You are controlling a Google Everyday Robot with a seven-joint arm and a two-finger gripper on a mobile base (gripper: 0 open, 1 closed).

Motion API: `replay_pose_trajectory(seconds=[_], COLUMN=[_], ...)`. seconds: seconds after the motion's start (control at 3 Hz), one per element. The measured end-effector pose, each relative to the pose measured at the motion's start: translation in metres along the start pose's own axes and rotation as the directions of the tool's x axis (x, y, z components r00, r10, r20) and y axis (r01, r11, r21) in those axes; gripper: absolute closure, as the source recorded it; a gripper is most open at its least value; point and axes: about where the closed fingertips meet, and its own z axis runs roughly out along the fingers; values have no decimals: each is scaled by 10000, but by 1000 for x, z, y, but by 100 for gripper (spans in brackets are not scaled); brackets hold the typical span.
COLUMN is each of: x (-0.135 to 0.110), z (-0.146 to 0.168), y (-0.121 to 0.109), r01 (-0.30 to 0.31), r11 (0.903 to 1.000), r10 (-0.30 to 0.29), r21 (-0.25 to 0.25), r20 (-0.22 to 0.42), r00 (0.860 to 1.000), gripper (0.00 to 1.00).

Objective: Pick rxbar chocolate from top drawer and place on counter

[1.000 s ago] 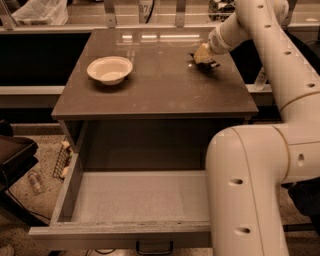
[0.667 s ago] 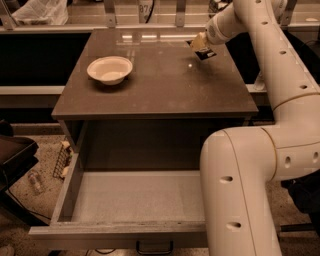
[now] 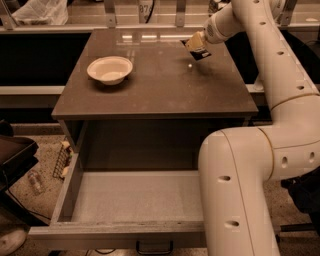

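Observation:
My gripper (image 3: pixel 196 46) hangs just above the far right part of the counter (image 3: pixel 165 87). It is opening at the rxbar chocolate (image 3: pixel 202 54), a small dark bar that sticks out below the tan fingers (image 3: pixel 194 42). The top drawer (image 3: pixel 135 200) is pulled wide open below the counter. The part of its pale grey floor that shows is bare, and my arm hides its right part. Its dark pull handle (image 3: pixel 154 247) shows at the bottom edge.
A white bowl (image 3: pixel 110 69) stands on the counter's left half. My large white arm (image 3: pixel 245 165) fills the right foreground. A metal rail (image 3: pixel 110 10) runs behind the counter. Clutter and a bottle (image 3: pixel 35 181) lie on the floor at the left.
The gripper has lifted off the counter's right side and moved back and a little left with the dark bar. Bowl and drawer have not moved.

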Motion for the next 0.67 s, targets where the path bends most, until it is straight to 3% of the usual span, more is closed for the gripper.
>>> replay_pose_trajectory(seconds=[0.33, 0.67], x=[1, 3], z=[4, 9], y=[2, 3], r01=[-2, -4], r11=[10000, 10000], r10=[1, 4], r21=[-41, -80], r20=[-43, -86], r00=[10000, 10000], gripper=[14, 0])
